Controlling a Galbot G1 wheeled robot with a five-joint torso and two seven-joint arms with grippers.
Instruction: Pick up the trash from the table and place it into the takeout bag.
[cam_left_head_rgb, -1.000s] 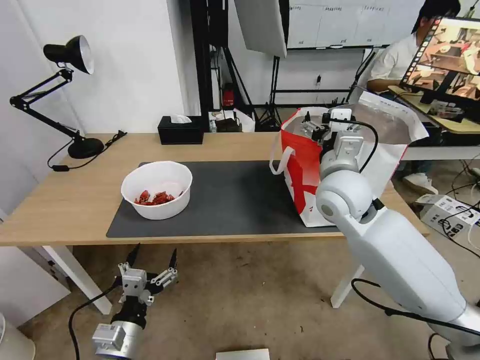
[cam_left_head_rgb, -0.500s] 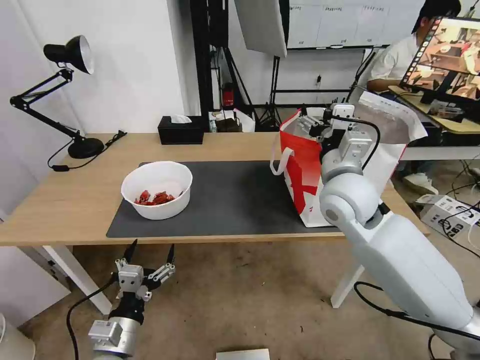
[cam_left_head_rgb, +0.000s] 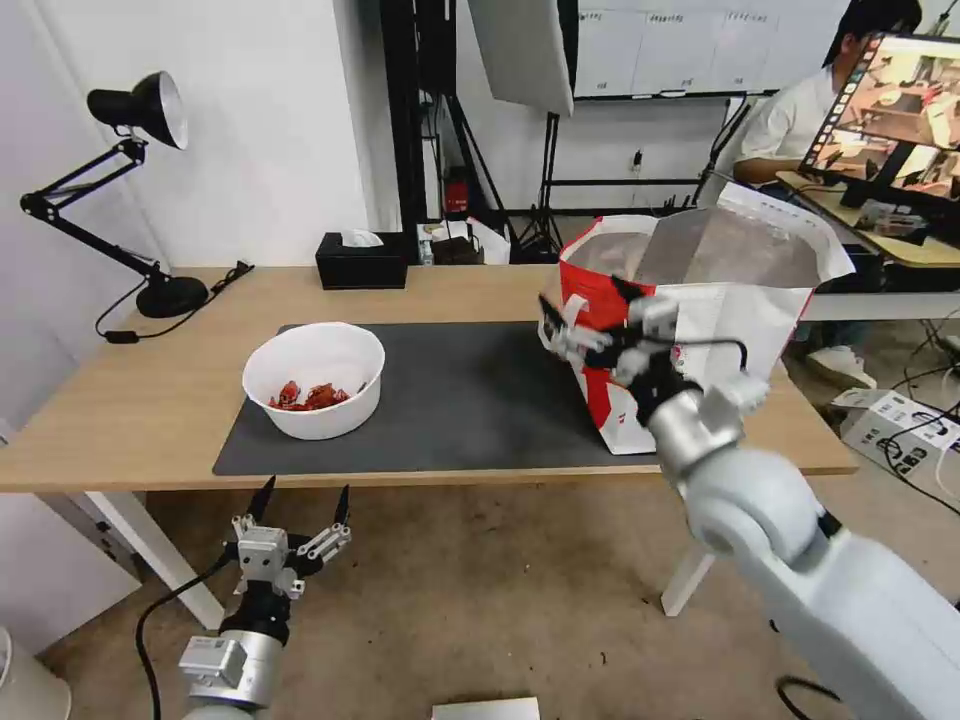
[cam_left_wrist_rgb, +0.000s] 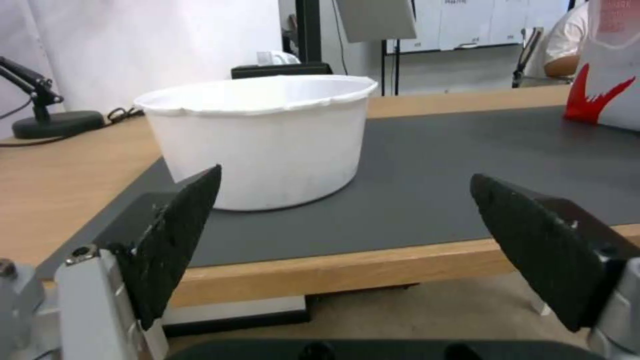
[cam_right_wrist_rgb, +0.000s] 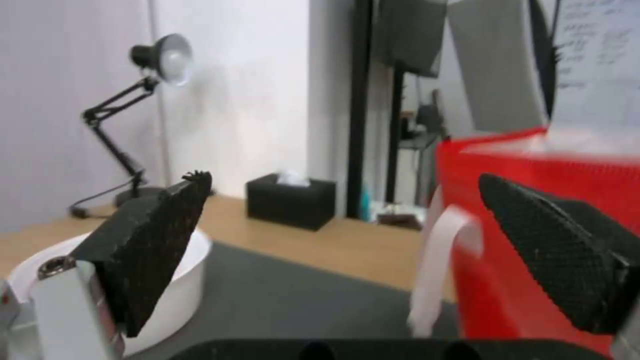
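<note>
Left claw (cam_left_head_rgb: 300, 507) is hanging spread and empty in front of the tabletop (cam_left_head_rgb: 150, 400) edge, likely parked. White bowl (cam_left_head_rgb: 314, 379) of red scraps is sitting on the grey mat (cam_left_head_rgb: 460, 400), awaiting pickup. Right claw (cam_left_head_rgb: 580, 318), spread and empty, is hovering beside the takeout bag (cam_left_head_rgb: 700, 300), facing the bowl. Right wrist view is showing the bag's loop handle (cam_right_wrist_rgb: 440, 265) close by; left wrist view is hiding the scraps behind the bowl wall.

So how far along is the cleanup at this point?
Most of it looks done: the white bowl with red scraps is the one piece of trash on the table. Nothing is in hand. The right tool, open, hangs beside the takeout bag; the left tool, open, waits in front of the table edge. Left: bagging the bowl. The bag's contents can't be seen.
</note>
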